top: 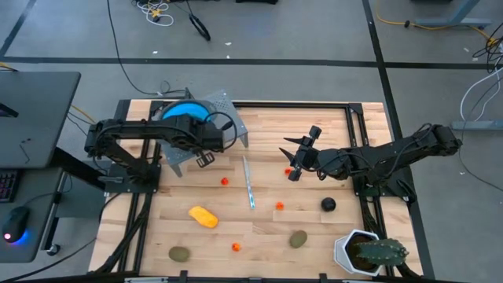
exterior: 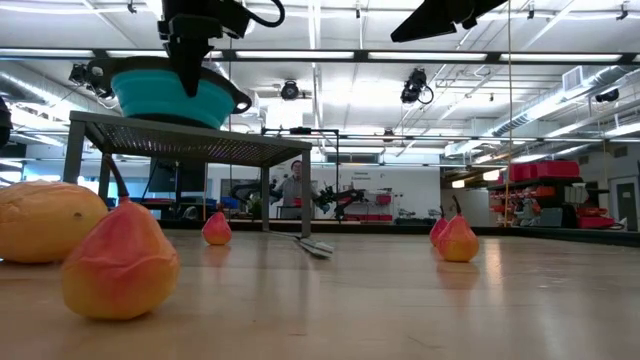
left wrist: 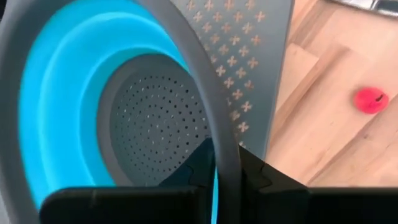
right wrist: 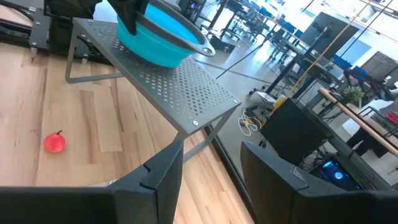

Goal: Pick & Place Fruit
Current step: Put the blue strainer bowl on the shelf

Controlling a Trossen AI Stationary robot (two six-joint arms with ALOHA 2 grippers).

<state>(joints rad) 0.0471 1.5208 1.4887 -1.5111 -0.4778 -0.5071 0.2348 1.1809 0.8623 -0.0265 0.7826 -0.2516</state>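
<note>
Your left gripper (left wrist: pixel 227 177) pinches the blue colander's rim (left wrist: pixel 205 93) on the perforated shelf (top: pixel 224 106); right gripper (top: pixel 302 157) hangs open, empty, to the right of the silvery stick (top: pixel 248 182).

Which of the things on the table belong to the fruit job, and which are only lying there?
For the job: yellow oblong fruit, two kiwi-like ovals, black ball, small orange-red balls, likely the blue bowl, gripped at its rim by the left gripper.
Just lying about: silvery stick, spiky plant in a white pot, grey stand under the bowl.
Right gripper: open, over mid-table.
</note>
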